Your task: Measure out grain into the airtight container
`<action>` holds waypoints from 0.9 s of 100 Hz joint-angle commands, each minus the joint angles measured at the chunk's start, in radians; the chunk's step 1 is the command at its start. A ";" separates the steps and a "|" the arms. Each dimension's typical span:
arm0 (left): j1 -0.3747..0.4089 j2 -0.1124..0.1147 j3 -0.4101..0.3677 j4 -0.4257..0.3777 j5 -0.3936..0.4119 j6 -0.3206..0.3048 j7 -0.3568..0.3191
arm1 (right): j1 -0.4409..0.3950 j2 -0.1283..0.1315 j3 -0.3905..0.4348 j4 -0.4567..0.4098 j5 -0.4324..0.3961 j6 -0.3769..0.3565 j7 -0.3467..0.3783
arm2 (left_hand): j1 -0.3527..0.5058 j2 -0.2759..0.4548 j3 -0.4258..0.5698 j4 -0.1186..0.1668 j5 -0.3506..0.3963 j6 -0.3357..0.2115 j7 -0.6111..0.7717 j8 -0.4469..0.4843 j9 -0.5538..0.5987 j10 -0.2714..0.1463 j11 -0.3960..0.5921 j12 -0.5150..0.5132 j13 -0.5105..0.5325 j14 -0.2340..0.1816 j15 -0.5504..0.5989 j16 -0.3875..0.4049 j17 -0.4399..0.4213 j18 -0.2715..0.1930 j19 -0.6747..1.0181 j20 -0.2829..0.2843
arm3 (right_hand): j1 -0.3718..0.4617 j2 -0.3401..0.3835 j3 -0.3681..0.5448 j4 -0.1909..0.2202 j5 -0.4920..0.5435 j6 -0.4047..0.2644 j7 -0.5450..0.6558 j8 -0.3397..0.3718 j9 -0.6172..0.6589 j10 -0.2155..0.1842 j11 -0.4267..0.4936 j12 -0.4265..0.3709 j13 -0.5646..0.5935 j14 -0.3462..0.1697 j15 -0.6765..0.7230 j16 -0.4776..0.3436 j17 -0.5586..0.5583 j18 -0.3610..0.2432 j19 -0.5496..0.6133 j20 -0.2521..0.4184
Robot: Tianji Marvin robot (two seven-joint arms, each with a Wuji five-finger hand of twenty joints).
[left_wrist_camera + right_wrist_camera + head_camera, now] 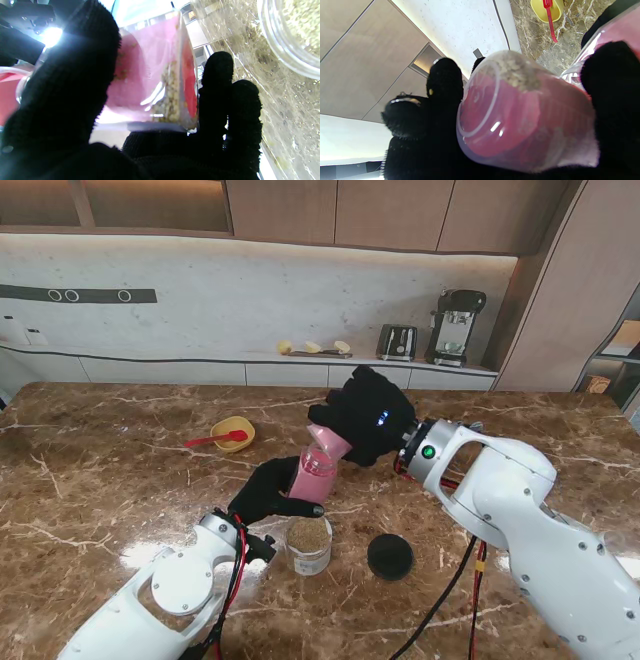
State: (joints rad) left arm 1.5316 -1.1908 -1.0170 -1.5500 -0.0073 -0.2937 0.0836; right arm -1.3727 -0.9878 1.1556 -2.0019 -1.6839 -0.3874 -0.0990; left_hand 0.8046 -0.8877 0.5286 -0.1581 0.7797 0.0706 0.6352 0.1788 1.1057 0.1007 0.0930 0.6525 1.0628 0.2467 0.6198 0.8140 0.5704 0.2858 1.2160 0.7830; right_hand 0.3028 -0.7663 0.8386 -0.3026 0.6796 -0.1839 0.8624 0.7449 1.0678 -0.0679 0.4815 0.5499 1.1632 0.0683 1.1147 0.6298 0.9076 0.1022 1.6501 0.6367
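We see a translucent pink plastic cup and a square pink jar meeting above the glossy brown marble desk (90,480). Our left hand (268,492), sheathed in a fuzzy black knit glove, wraps its fingers around the square pink jar, which stands nearly upright; the left wrist view shows pale, pebbly grain (168,100) lying against its smooth wall. Our right hand (365,415), gloved the same way, is clamped on the pink plastic cup (328,442), tilted with its rim down toward the jar's mouth; in the right wrist view a patch of fine beige grain (517,70) clings inside its rounded wall. Just nearer to us than the cup and jar stands the clear cylindrical tub, open, with tan grain inside. To its right lies a round black lid (390,556), flat on the desk. Farther off to the left sits a small yellow bowl (233,432) with a red plastic spoon (215,439) resting across it
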 commanded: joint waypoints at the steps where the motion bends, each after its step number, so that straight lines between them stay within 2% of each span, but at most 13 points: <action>1: -0.004 -0.008 0.005 -0.004 -0.005 0.006 0.002 | 0.001 0.006 -0.003 0.010 0.006 -0.013 0.006 | 0.194 0.275 0.201 0.031 0.209 -0.204 0.278 0.030 0.106 -0.042 0.110 0.037 0.032 -0.029 0.053 0.016 0.005 -0.017 0.039 0.026 | 0.133 0.222 0.196 0.003 0.073 -0.118 0.015 0.003 0.008 -0.020 0.001 0.014 0.080 -0.256 0.081 0.014 0.029 -0.158 0.081 0.033; 34: -0.009 -0.010 0.006 -0.004 -0.012 0.020 0.001 | 0.006 0.005 -0.020 0.032 0.044 -0.037 -0.009 | 0.193 0.276 0.201 0.030 0.208 -0.203 0.276 0.029 0.106 -0.043 0.109 0.037 0.036 -0.029 0.060 0.021 0.009 -0.017 0.044 0.030 | 0.106 0.193 0.216 -0.001 0.064 -0.109 0.005 -0.020 0.002 -0.022 0.002 0.013 0.080 -0.262 0.080 0.014 0.033 -0.167 0.080 0.049; 90: -0.009 -0.006 0.004 -0.003 -0.024 0.010 -0.015 | 0.003 0.009 -0.008 0.018 -0.038 0.014 0.030 | 0.194 0.279 0.200 0.030 0.204 -0.197 0.273 0.028 0.107 -0.034 0.109 0.037 0.044 -0.028 0.074 0.032 0.018 -0.016 0.052 0.039 | 0.125 0.195 0.210 0.000 0.071 -0.118 0.010 -0.033 -0.003 -0.027 0.001 0.010 0.066 -0.266 0.076 0.015 0.025 -0.170 0.075 0.061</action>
State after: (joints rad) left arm 1.5269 -1.1921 -1.0130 -1.5385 -0.0284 -0.2777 0.0682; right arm -1.3596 -0.9816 1.1425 -1.9827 -1.7205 -0.3832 -0.0955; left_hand 0.8058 -0.8915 0.5286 -0.1584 0.7801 0.0799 0.6497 0.1760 1.1057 0.1124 0.0949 0.6551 1.0617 0.2631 0.6439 0.8329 0.5731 0.3039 1.2263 0.7965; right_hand 0.2954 -0.7616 0.8386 -0.3040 0.6796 -0.1860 0.8607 0.7182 1.0678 -0.0783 0.4812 0.5500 1.1635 0.0601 1.1149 0.6298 0.9077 0.0906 1.6501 0.6727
